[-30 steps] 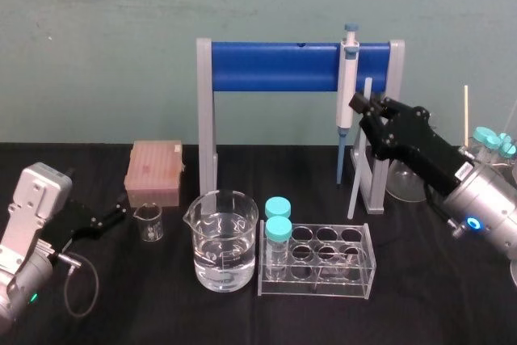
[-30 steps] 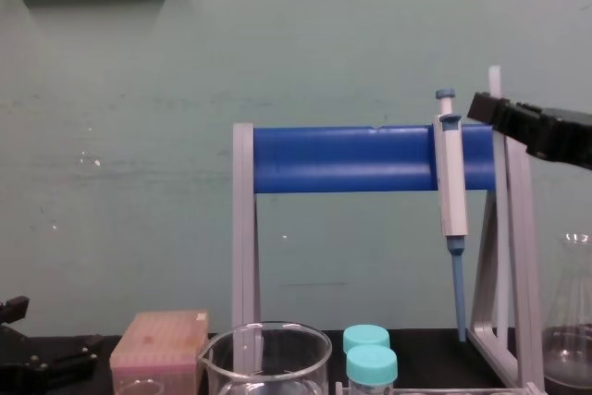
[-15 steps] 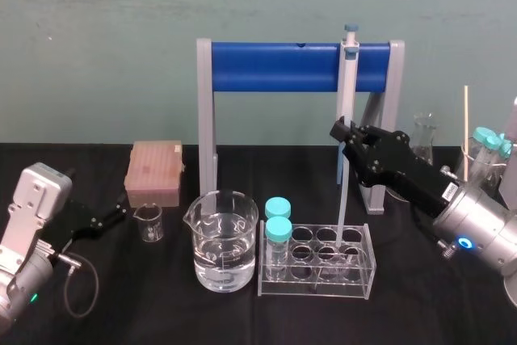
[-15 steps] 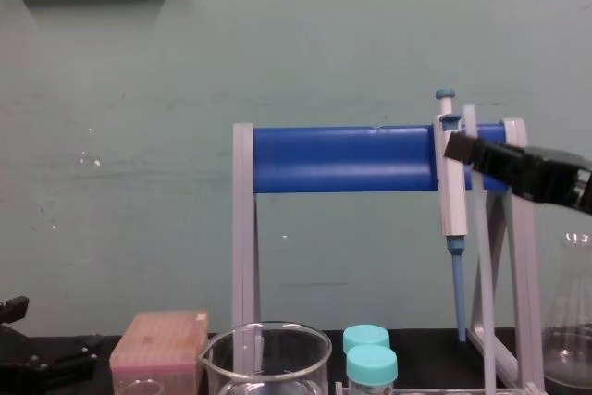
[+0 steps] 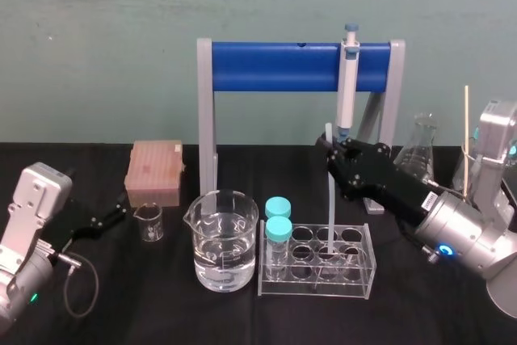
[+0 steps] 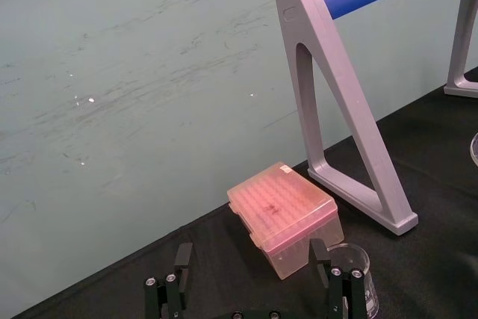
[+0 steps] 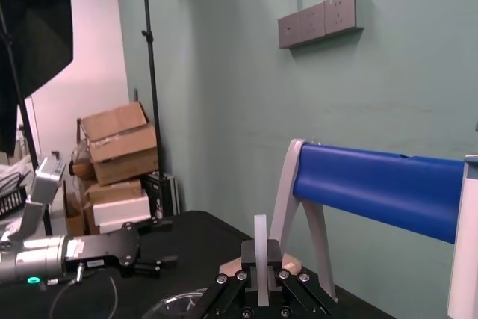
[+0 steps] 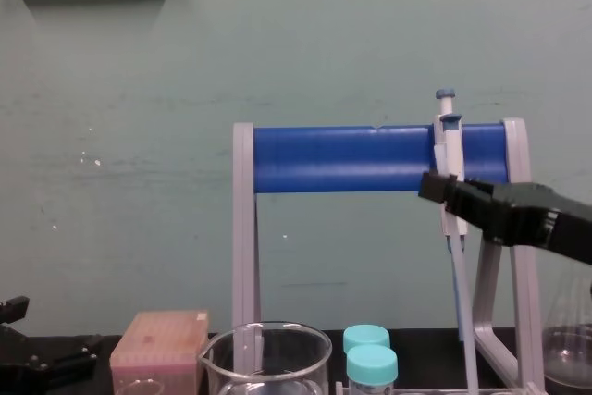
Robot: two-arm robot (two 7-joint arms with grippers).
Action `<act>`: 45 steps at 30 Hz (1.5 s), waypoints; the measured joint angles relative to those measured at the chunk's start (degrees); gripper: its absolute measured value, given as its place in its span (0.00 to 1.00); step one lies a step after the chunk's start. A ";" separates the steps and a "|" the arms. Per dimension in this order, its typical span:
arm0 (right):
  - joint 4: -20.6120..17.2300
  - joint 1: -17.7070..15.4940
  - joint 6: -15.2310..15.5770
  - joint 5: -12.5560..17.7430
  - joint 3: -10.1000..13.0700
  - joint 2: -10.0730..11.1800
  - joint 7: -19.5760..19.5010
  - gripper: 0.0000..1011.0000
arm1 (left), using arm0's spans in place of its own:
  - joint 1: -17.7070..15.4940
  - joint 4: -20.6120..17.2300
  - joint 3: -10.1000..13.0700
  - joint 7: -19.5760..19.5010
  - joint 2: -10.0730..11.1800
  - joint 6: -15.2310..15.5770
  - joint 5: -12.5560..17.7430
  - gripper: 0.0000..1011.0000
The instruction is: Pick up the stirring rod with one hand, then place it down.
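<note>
nearest: clear rack (image 5: 367,268) at the front of the black table (image 5: 161,313). two teal-capped vials (image 5: 278,228) stand in the rack's left-end holes. big glass beaker (image 5: 220,240) with clear liquid sits just left of the rack

stirring rod (image 5: 330,199) is upright over the middle of the rack, lower end down among the middle holes; can't tell which hole or whether it touches bottom. chest view has the rod (image 8: 462,312) leaning slightly. right gripper (image 5: 331,149) is above the rack, reaching in from the rack's right, jaws clamped narrow on the rod near its top, a short stub sticking out above. right wrist view confirms it: rod (image 7: 260,229) pinched between the gripper (image 7: 260,259) fingers

left gripper (image 5: 109,218) is parked well left of the rack, past the beaker, low over the table, jaws spread wide with nothing in them; left wrist view shows the gripper (image 6: 250,274) fingers far apart

small beaker (image 5: 148,221) is left of the rack, beyond the big beaker, with a pink box (image 5: 153,171) just behind it

behind the rack: grey stand (image 5: 206,119) with a blue crossbar, pipette (image 5: 347,78) hanging on the bar above and behind the gripper. flask (image 5: 418,147) behind and right of the rack
</note>
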 joint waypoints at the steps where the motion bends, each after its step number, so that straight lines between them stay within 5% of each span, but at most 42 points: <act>1: 0.17 0.06 -0.16 -0.16 -0.12 -0.04 0.00 0.07 | 0.00 0.00 0.00 0.00 0.00 0.00 0.00 0.99; 17: 4.57 0.89 1.21 -2.61 -2.23 -1.27 -0.93 0.07 | 0.00 0.00 0.00 0.00 0.00 0.00 0.00 0.99; 45: 5.17 0.27 2.64 -3.86 -2.93 -1.29 -1.98 0.07 | 0.00 0.00 0.00 0.00 0.00 0.00 0.00 0.99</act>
